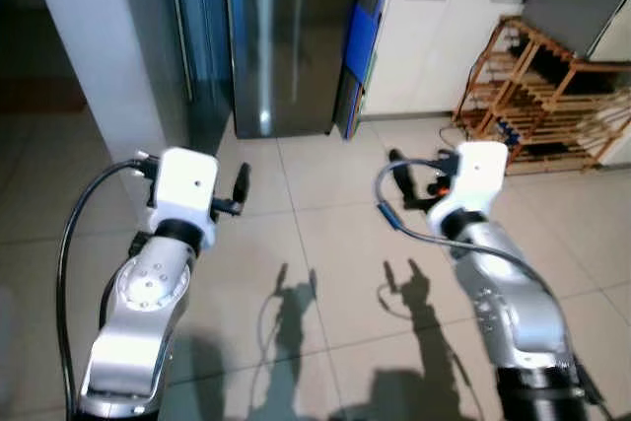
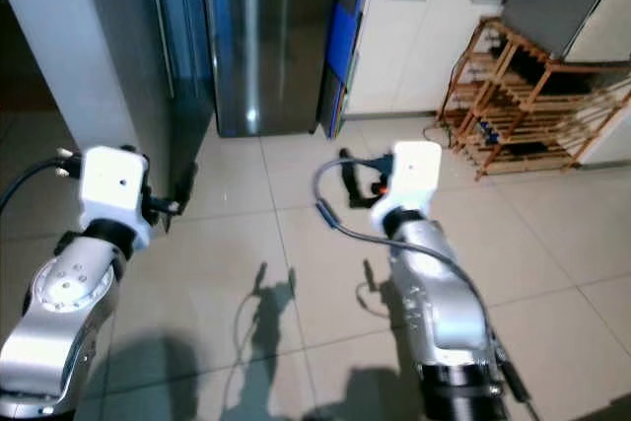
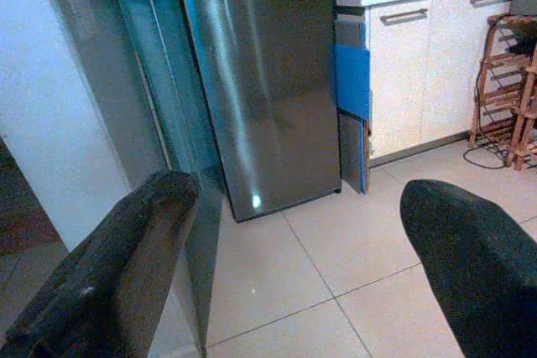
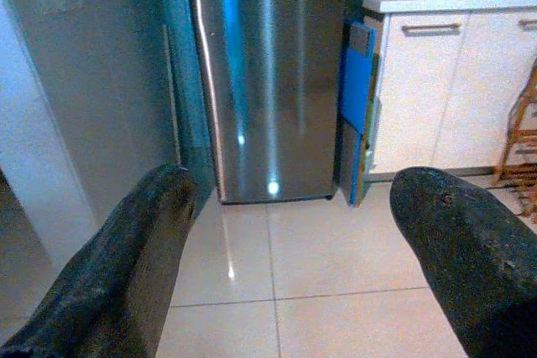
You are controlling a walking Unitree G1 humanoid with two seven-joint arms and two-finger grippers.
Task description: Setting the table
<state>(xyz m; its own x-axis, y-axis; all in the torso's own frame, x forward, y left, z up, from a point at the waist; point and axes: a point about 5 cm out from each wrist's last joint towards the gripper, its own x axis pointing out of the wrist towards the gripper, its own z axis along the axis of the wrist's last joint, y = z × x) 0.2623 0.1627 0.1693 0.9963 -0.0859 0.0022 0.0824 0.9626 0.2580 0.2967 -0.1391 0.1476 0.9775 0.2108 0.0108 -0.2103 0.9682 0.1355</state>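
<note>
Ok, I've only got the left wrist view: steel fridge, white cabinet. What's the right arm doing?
Observer: The right gripper is held out over the tiled floor, jaws open, holding nothing.
Operator: And the wooden thing at my edge?
Observer: A slatted wooden rack with slanted shelves, standing just right of the white cabinet; the small dark items on a low shelf are too small to name.
Operator: Anything trailing off the arms?
Observer: A grey cable loops out from the right wrist.
</note>
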